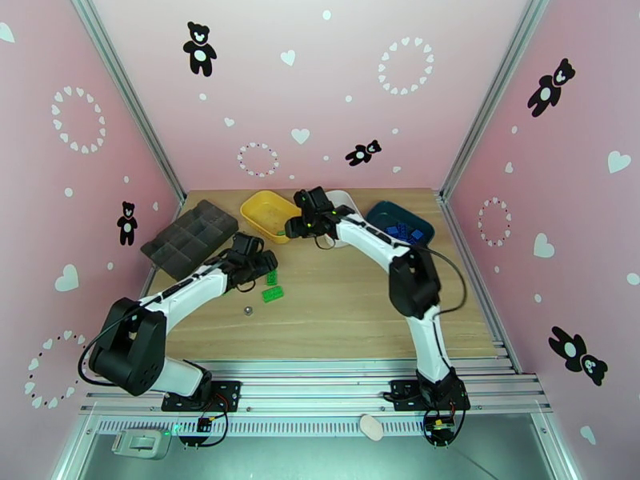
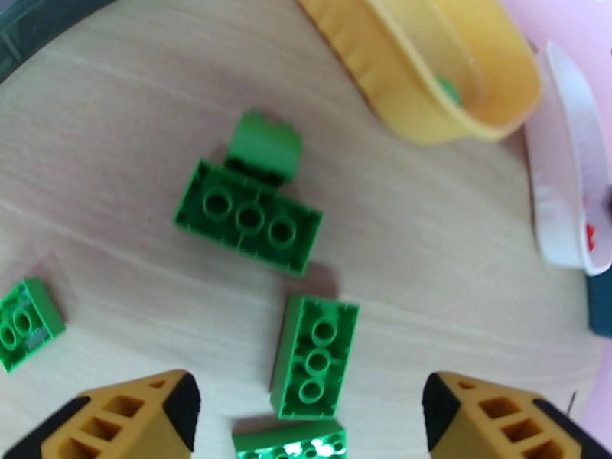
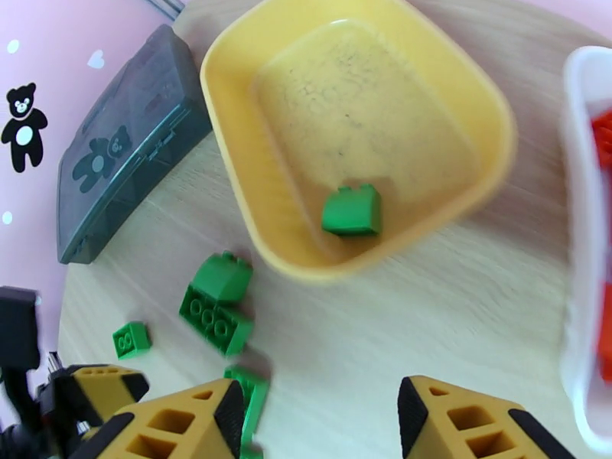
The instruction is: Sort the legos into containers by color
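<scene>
Several green legos lie on the wood under my left gripper, which is open and empty: an upturned flat brick, a curved one touching it, and a long one between the fingertips. In the top view two green bricks show beside the left gripper. My right gripper is open and empty above the near edge of the yellow tray, which holds one green brick. The white tray holds red bricks. Blue bricks lie in the teal tray.
The dark grey organizer sits at the back left, close to the left arm. A small metal ball rests on the table in front of the green bricks. The pink walls enclose the table on three sides.
</scene>
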Tool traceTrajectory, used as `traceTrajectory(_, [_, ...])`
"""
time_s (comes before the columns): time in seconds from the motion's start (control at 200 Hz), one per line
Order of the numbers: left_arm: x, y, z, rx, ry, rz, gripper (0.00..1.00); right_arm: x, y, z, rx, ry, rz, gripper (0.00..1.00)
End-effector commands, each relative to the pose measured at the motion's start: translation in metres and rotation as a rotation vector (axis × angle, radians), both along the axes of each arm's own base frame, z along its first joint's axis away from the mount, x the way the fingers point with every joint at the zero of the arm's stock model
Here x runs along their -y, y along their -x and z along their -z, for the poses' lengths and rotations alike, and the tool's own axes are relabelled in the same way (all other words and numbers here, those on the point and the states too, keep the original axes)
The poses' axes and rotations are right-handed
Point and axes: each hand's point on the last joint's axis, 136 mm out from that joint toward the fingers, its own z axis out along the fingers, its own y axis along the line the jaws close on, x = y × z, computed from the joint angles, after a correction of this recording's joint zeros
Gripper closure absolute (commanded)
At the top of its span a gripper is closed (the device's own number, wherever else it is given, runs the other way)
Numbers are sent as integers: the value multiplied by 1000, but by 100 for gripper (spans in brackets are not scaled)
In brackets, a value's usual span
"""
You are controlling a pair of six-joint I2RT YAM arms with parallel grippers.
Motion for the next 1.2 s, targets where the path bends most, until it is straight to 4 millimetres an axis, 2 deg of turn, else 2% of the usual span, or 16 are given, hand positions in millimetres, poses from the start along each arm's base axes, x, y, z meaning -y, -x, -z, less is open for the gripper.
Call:
traceTrajectory(0.0, [0, 8, 17, -44, -103, 29, 27, 30, 13, -8, 47, 65, 52, 42])
traceTrajectory(0.145, [8, 8, 34, -79, -131, 54, 31, 57, 40, 9, 28, 122, 77, 42])
traceTrajectory(0.26, [12, 6, 44, -98, -147, 66, 34, 69, 61, 23, 7, 148, 80, 42])
traceTrajectory(0.38, [17, 3, 51, -112, -146, 76, 37, 72, 79, 35, -12, 165, 69, 43])
traceTrajectory(0.506, [20, -1, 54, -117, -155, 83, 40, 65, 93, 48, -29, 170, 49, 44])
traceTrajectory(0.691, [23, -5, 53, -122, -178, 94, 51, 56, 97, 60, -52, 167, 34, 48])
traceTrajectory(0.966, [26, -8, 51, -123, -179, 112, 66, 50, 97, 61, -60, 159, 21, 49])
traceTrajectory(1.091, [28, -10, 45, -117, -181, 122, 69, 53, 98, 57, -50, 166, 22, 49])
traceTrajectory(1.191, [31, -12, 31, -94, -161, 133, 70, 55, 99, 53, -43, 168, 24, 49])
